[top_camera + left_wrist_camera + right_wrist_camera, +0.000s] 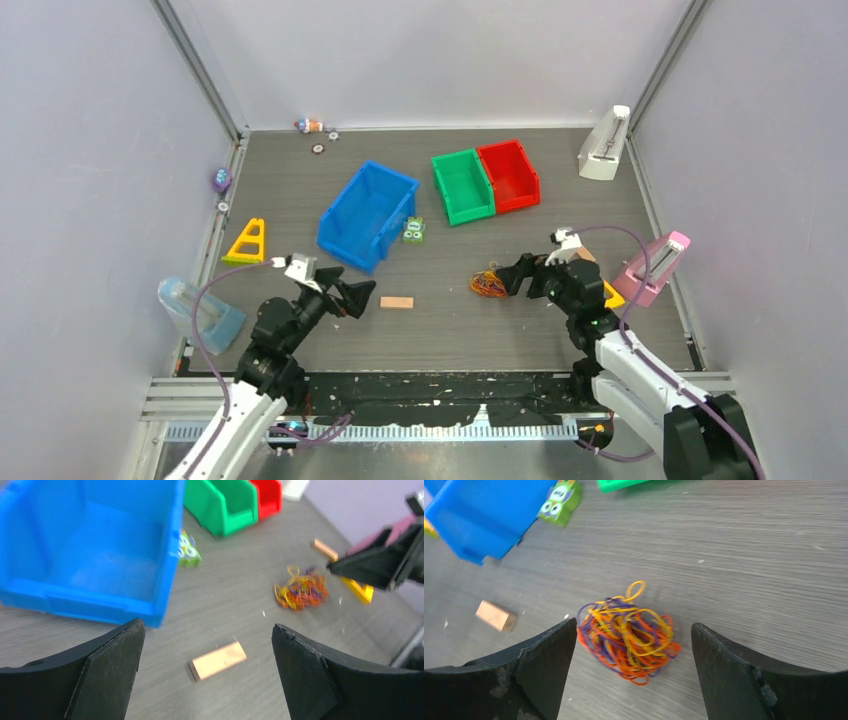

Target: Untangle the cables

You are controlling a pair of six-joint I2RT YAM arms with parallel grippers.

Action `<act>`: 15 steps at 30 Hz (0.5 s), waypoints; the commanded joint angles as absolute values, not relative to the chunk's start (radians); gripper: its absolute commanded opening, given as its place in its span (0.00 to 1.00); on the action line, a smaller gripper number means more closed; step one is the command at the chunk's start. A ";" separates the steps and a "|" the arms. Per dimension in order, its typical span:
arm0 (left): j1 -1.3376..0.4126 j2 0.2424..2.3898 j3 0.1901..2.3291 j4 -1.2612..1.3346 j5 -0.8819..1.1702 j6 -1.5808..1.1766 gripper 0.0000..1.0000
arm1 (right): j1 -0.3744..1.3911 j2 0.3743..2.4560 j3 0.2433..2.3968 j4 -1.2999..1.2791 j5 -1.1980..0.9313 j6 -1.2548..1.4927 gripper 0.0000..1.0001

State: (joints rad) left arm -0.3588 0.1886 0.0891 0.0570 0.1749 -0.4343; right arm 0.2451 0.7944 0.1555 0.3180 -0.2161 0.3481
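The right gripper (634, 626) stands with its jaws spread wide and nothing in them. The cables (626, 640) lie on the table (749, 555) just ahead, framed between the two fingers: one tight ball of orange-red, yellow and purple strands, none pulled free. The left gripper (207, 625) is just as wide open and just as empty, hanging above a small wooden block (218, 660) beside the blue bin (167, 555), well apart from the tangle.

To my eye this is the reach-in, with no untangling done yet. Next the right jaws need to drop and pinch one strand or loop, and the left arm must cross over to pin or take the rest; one arm alone would likely drag the whole ball.

Both wrist cameras show a yellow loop poking out on the far side, a fair handle. From overhead the ball is a mere smudge, but only there do you see the gap the left arm must cover.
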 commanded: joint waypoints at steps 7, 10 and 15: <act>-0.627 0.510 0.189 0.231 0.128 -0.278 0.99 | 0.422 0.972 0.327 0.294 -0.142 0.248 0.69; -0.648 0.562 0.207 0.239 0.164 -0.269 0.97 | 0.427 1.024 0.365 0.261 -0.122 0.248 0.65; -0.668 0.596 0.214 0.250 0.198 -0.256 0.98 | 0.432 1.098 0.402 0.229 -0.116 0.251 0.61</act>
